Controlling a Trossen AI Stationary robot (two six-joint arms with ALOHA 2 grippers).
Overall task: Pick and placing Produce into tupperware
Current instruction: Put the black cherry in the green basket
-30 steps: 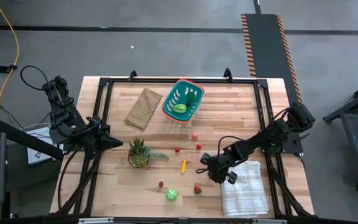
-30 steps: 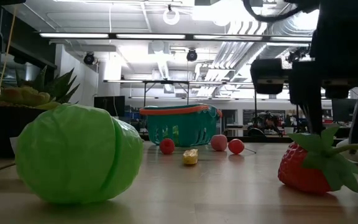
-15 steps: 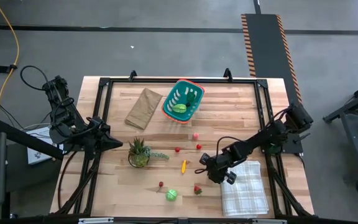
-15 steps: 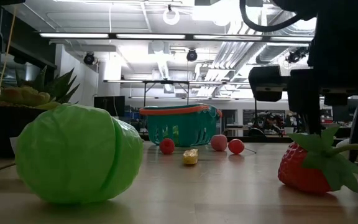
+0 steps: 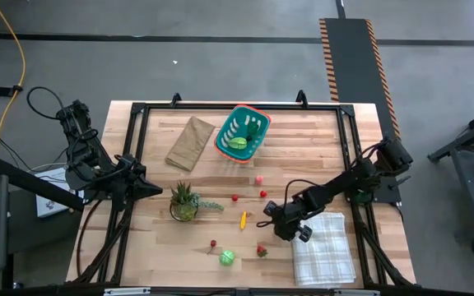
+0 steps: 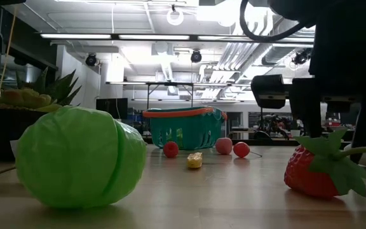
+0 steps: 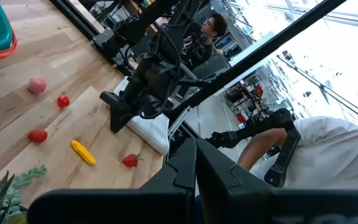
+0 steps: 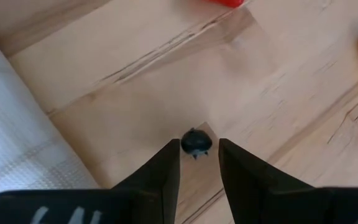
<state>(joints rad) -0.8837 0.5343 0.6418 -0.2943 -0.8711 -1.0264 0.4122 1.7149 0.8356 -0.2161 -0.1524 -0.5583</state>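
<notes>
1 basket [image 5: 242, 131], 1 bag [image 5: 190, 141], 1 plant [image 5: 184, 201], 1 cloth [image 5: 323, 247].

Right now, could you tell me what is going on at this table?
A two-armed robot is sorting toy produce into the teal basket, which already holds some green pieces. The right gripper hangs low over the wood beside the checked cloth, fingers slightly apart around a small dark object. The left gripper waits shut at the table's left edge. A strawberry, a green cabbage, a yellow piece and small red pieces still lie loose.
</notes>
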